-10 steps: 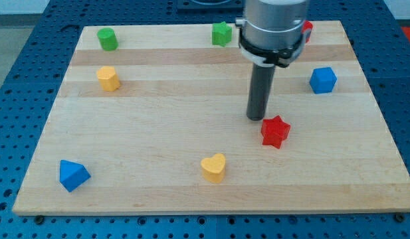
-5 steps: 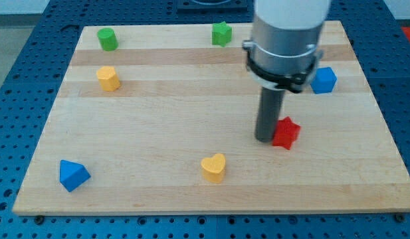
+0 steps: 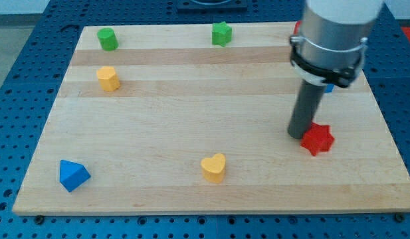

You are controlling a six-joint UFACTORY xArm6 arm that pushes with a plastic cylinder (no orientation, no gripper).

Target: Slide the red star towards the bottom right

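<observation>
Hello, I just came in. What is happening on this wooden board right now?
A robot arm is pushing the red star across the wooden board with its dark rod. My tip sits against the star's left side, and the star lies in the view's right half, toward the bottom right. The other blocks are untouched: a yellow heart, a blue triangle, a yellow block and two green blocks.

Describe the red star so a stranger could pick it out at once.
Start at the wooden board and go to its right-hand side, about midway down. The red star sits there, just right of and below my tip. It is the only fully visible red block, and no other block lies close.
</observation>
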